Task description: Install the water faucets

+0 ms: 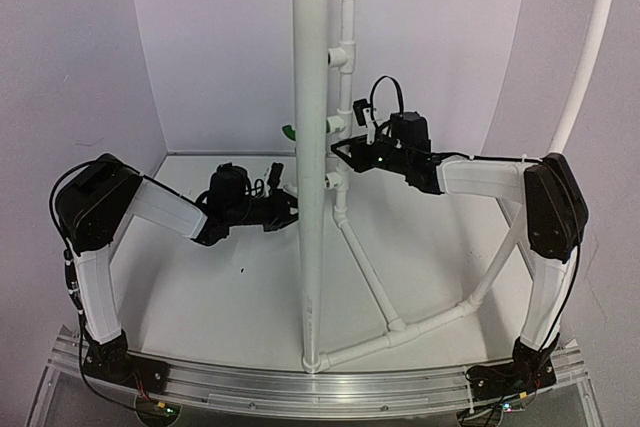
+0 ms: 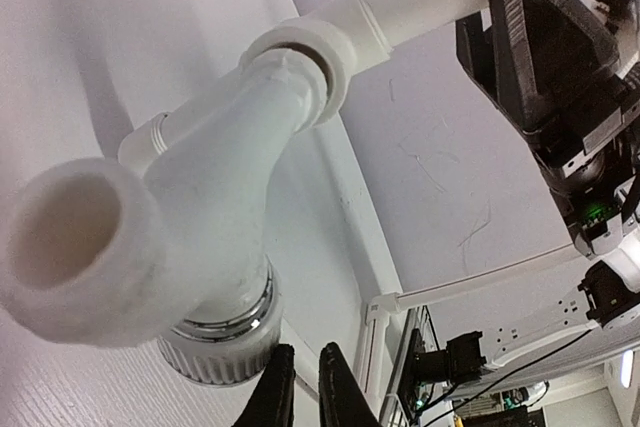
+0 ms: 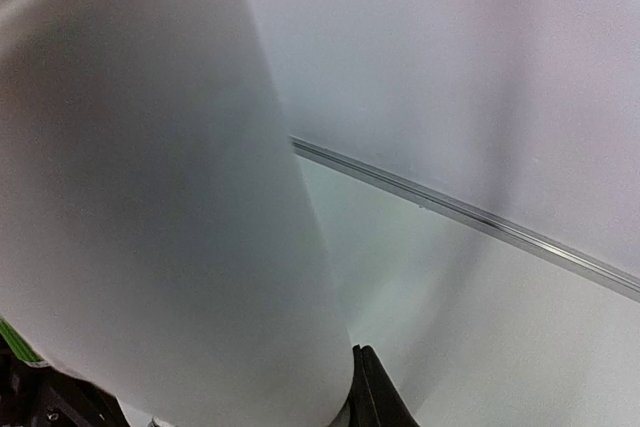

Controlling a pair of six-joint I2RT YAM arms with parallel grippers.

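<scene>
White tabletop (image 1: 200,287), pale walls. Two faucets: the white faucet (image 2: 210,207), its end in a tee socket (image 2: 335,42), sits just ahead of the left gripper (image 2: 305,387), whose fingers are pressed nearly together on nothing. The green faucet (image 1: 288,131) lies just beyond the right gripper (image 1: 342,147) (its grip is hidden, so I cannot tell).

Table (image 1: 230,287): white, lying under a pipe frame.
Tall white pipe (image 1: 311,97): standing upright, rising from the middle of the table's near edge.
Thinner riser (image 1: 347,7): standing just behind it, carrying tee outlets (image 1: 341,55).
Slanted pipes (image 1: 368,272): branching from a joint close to the near edge.
Curved pipe (image 1: 590,47): arching upward by the right edge.
Aluminium rail (image 1: 300,382): running along the near edge.
</scene>
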